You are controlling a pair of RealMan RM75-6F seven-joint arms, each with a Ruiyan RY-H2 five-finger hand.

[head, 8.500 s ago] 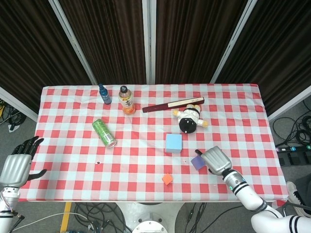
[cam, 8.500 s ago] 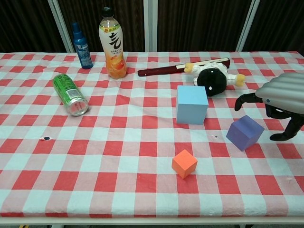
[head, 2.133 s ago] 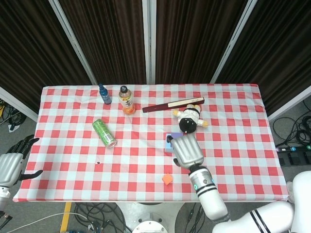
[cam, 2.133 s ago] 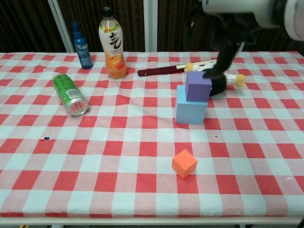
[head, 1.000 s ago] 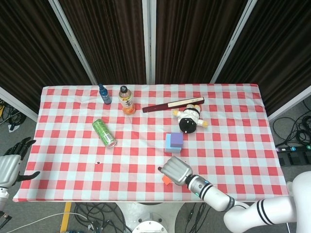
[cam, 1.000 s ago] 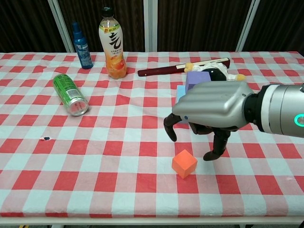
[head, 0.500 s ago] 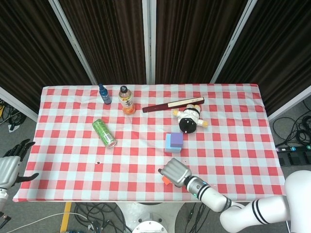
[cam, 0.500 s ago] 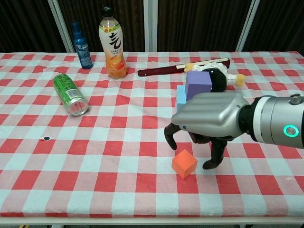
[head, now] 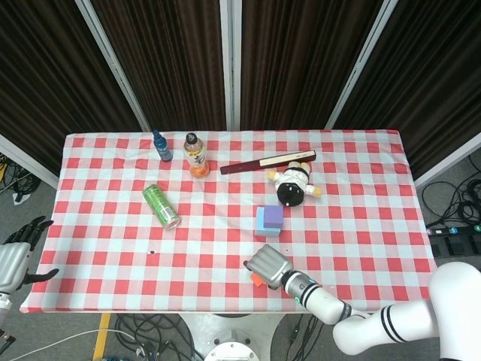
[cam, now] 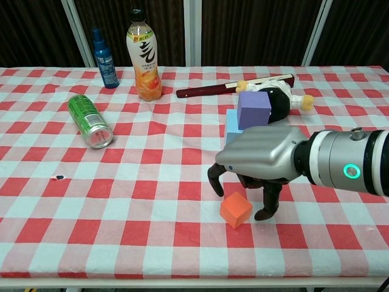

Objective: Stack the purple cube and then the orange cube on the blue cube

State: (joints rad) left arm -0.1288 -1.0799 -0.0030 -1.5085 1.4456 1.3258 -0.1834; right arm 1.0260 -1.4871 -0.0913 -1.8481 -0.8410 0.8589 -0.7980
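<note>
The purple cube (cam: 253, 109) sits on the blue cube (cam: 231, 125) right of the table's middle; both also show in the head view, purple cube (head: 273, 215) on blue cube (head: 261, 222). The small orange cube (cam: 236, 209) lies nearer the front edge. My right hand (cam: 258, 158) hovers just over it, palm down, with a finger to the cube's left and the thumb to its right; I see no firm contact. In the head view the right hand (head: 268, 265) hides most of the orange cube (head: 257, 280). My left hand (head: 15, 259) hangs open off the table's left side.
A green can (cam: 90, 120) lies on its side at the left. An orange drink bottle (cam: 144, 58) and a blue spray bottle (cam: 104, 52) stand at the back left. A black-and-white doll (cam: 278, 102) and a dark red folded fan (cam: 234, 86) lie behind the stack.
My right hand set the purple cube on the blue cube, came forward, and over the last second sank lower over the orange cube. The left hand barely moved.
</note>
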